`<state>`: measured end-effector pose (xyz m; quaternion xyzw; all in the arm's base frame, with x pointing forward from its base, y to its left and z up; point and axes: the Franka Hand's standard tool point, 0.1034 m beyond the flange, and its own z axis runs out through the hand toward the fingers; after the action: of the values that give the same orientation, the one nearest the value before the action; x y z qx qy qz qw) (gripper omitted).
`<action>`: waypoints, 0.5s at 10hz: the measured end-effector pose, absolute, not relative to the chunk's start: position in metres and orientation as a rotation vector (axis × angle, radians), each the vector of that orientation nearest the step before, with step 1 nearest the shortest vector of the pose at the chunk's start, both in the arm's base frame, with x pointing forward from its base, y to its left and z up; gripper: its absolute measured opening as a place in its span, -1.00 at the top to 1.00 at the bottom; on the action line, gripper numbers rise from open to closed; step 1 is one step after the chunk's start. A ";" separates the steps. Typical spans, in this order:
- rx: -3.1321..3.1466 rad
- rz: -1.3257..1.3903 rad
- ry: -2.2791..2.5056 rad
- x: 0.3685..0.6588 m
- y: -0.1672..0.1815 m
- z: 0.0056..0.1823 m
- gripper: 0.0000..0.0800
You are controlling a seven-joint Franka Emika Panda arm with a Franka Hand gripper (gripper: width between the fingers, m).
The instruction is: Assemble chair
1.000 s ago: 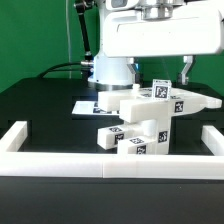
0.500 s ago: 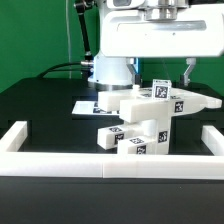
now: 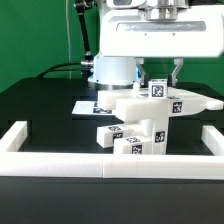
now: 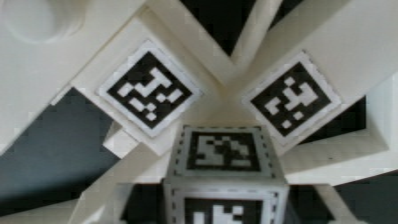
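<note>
The partly built white chair (image 3: 150,118) stands on the black table, its flat panels and square blocks carrying black-and-white tags. One square leg (image 3: 158,89) sticks up from its top. My gripper (image 3: 160,77) comes down from above, with a finger (image 3: 143,74) on either side of that leg, shut on it. In the wrist view the leg's tagged end (image 4: 226,150) fills the middle. Two tagged panels (image 4: 151,88) slope away behind it.
A low white border wall (image 3: 50,165) runs along the front and both sides of the table. The marker board (image 3: 85,105) lies flat behind the chair, on the exterior view's left. The white robot base (image 3: 110,68) stands behind it, with cables trailing to the left.
The fingers have come together onto the upright leg; half a second ago they stood wide apart around it. The chair has shifted slightly to the exterior view's left.
</note>
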<state>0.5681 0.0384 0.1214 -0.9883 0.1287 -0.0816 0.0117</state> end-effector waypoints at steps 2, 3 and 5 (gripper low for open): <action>-3.073 -0.254 0.443 0.568 0.038 0.121 0.29; -3.055 -0.252 0.529 0.568 0.038 0.121 0.29; -3.004 -0.247 0.718 0.568 0.037 0.121 0.29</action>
<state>0.5681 0.0375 0.1212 -0.9693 0.2317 -0.0799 0.0216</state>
